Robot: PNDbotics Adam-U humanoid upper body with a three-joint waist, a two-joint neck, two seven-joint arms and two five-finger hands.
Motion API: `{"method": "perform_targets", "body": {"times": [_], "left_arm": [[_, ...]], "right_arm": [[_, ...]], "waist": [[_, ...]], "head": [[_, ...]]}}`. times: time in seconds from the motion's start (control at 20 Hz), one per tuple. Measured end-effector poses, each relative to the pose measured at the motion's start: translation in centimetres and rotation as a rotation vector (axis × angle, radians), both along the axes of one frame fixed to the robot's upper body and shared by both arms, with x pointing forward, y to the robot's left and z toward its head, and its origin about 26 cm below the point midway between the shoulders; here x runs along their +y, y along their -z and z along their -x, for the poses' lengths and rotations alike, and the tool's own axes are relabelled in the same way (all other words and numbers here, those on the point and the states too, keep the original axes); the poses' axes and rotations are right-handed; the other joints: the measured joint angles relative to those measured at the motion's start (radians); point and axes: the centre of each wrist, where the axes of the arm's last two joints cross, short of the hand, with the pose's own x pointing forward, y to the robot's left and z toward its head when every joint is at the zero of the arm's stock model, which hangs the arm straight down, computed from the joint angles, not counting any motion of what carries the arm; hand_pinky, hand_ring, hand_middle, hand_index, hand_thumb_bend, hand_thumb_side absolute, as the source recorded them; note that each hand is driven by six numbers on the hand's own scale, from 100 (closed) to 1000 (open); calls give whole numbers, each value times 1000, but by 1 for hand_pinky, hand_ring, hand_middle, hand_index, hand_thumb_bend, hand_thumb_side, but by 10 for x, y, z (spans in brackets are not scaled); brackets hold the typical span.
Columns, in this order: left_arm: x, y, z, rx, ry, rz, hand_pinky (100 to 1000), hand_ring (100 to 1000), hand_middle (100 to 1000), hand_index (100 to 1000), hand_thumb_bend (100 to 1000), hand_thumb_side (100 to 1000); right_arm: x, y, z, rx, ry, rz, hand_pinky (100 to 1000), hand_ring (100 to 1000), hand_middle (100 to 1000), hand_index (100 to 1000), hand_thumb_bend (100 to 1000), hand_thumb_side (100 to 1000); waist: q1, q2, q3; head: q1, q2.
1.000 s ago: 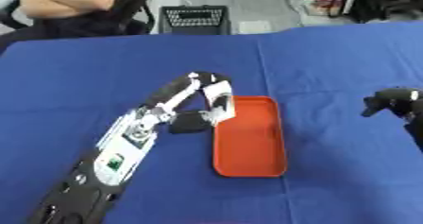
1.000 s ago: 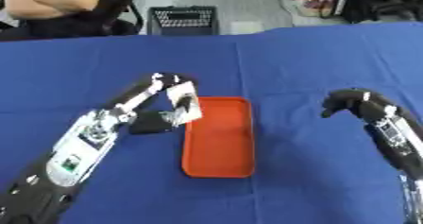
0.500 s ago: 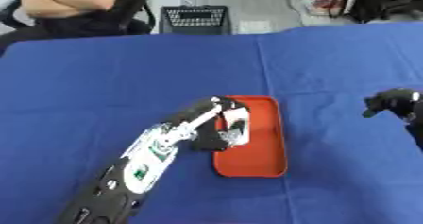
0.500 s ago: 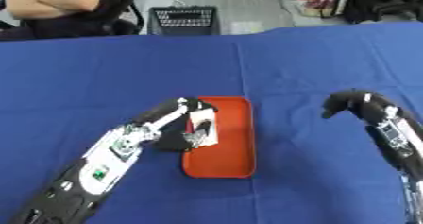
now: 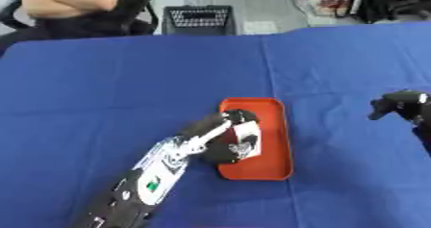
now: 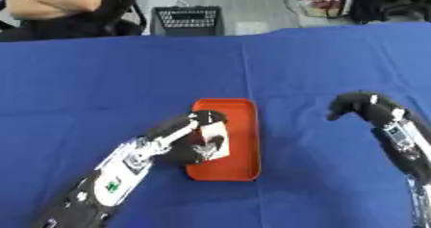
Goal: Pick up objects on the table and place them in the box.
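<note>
I am reaching my left hand (image 5: 225, 136) over the orange box (image 5: 271, 126), which is lying on the blue table (image 5: 118, 87) just right of the middle of my view. My left arm is coming in from about seven o'clock and my hand is sitting over the box's left wall, at roughly nine o'clock of the box. My fingers are curling round a small white object with my dark fingertip in front of it, and that object is hanging inside the box, over its lower half, close to the left wall. I cannot tell whether the object is touching the box floor or is just above it. What the object is I cannot make out beyond its white face.

My right hand (image 6: 353, 104) is hovering over the bare table at about three o'clock from the box, well apart from it. Its fingers are curling downward and they are holding nothing. The right arm is running off toward five o'clock in the right eye view.

Beyond the far edge of the table, at twelve o'clock, a black basket (image 5: 197, 19) is standing on the floor.
</note>
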Motion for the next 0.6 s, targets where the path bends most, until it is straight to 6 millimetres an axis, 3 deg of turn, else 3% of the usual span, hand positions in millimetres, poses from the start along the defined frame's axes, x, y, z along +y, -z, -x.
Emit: {"method": "perform_targets", "body": {"times": [0.4, 0.6], "left_arm": [[-4, -26, 3, -117, 5, 9, 1000, 894, 938, 940, 680, 663], [-5, -51, 3, -192, 7, 35, 1000, 889, 924, 930, 700, 594]], "right_arm": [[0, 0, 0, 0, 1, 2, 855, 630, 657, 808, 100, 948], [0, 0, 0, 0, 1, 3, 855, 630, 657, 808, 100, 948]], "waist": [[0, 0, 2], [0, 0, 2]], "head": [[0, 0], [0, 0]]}}
